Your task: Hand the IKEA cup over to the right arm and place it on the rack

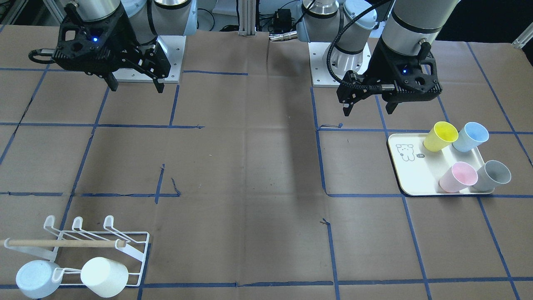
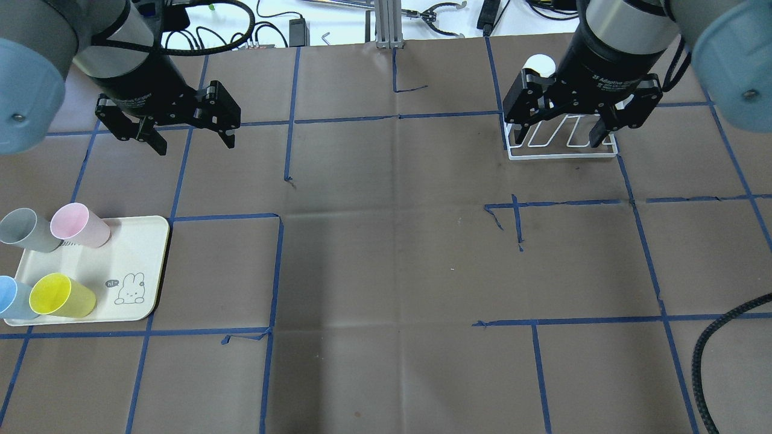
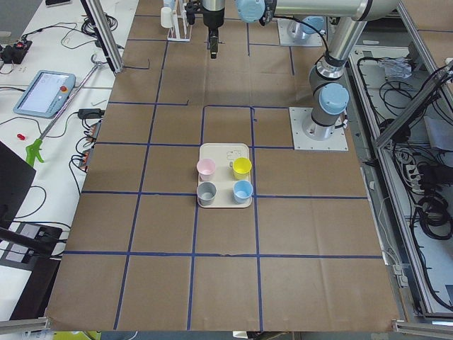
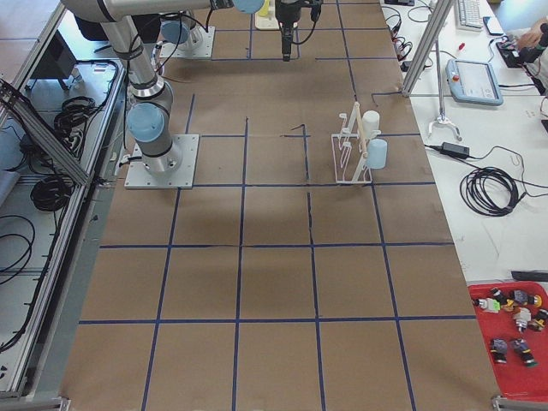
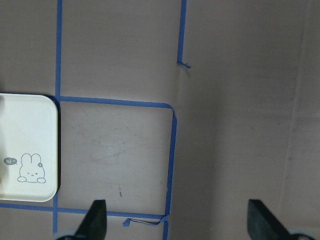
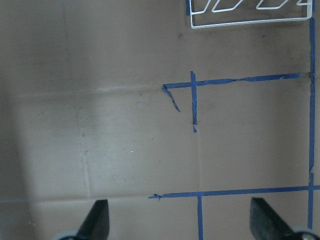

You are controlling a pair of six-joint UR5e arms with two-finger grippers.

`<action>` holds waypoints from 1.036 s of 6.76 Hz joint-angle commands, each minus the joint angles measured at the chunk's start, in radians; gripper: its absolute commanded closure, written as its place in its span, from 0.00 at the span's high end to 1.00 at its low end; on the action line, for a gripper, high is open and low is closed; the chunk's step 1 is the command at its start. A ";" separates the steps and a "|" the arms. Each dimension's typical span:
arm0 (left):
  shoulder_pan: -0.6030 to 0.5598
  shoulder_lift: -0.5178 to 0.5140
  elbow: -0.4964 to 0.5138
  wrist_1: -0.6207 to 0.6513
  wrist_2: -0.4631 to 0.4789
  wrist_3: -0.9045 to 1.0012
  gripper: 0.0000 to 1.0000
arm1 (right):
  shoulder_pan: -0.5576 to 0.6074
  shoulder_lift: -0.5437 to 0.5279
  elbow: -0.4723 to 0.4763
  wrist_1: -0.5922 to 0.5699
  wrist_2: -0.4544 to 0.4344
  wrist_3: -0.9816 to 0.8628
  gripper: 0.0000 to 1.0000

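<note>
Your left end effector [image 2: 194, 141] hung over bare worktop [image 2: 386, 271] with its jaws spread wide and nothing between them. The nearest task things lay to its outer side and lower down: a cream tray [image 2: 142, 241] carrying four upright cups, mouths up, so each long axis ran vertical. The pink cup [image 2: 78, 224] and the grey cup [image 2: 27, 229] stood in one row, the yellow cup [image 2: 60, 295] and the blue cup [image 2: 12, 296] in the other. The IKEA cup for the hand-over was one of these, though nothing showed which. You had that arm plainly nearer to them, and the pink cup looked the shortest reach.

Inward from it ran a wide stretch of brown paper marked with a blue tape grid, free for the two arms to meet over.

Across that, your right end effector [image 2: 558, 137] hovered equally wide open and equally empty. The rack [image 1: 62, 243] sat just beyond it, away from the robot's base. It already carried a white cup [image 1: 104, 276] and a pale blue cup [image 1: 35, 278] on one row of prongs, while the other row stood free.

Past the worktop's far edge lay loose cables [image 2: 271, 24].
</note>
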 commanded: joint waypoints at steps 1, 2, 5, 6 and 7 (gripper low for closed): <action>0.000 -0.001 0.002 0.000 0.000 -0.002 1.00 | 0.001 0.001 0.000 -0.001 -0.001 -0.006 1.00; 0.000 -0.001 0.002 -0.002 0.000 -0.002 1.00 | 0.001 0.001 -0.003 -0.003 -0.001 -0.007 1.00; -0.002 -0.001 0.005 -0.002 0.000 -0.002 1.00 | 0.001 0.004 -0.005 -0.029 -0.001 -0.012 1.00; -0.002 0.000 0.004 -0.003 0.002 -0.002 1.00 | 0.001 0.004 -0.006 -0.030 -0.001 -0.014 1.00; -0.002 0.000 0.003 -0.003 0.002 -0.002 1.00 | 0.001 0.004 -0.006 -0.030 -0.001 -0.012 1.00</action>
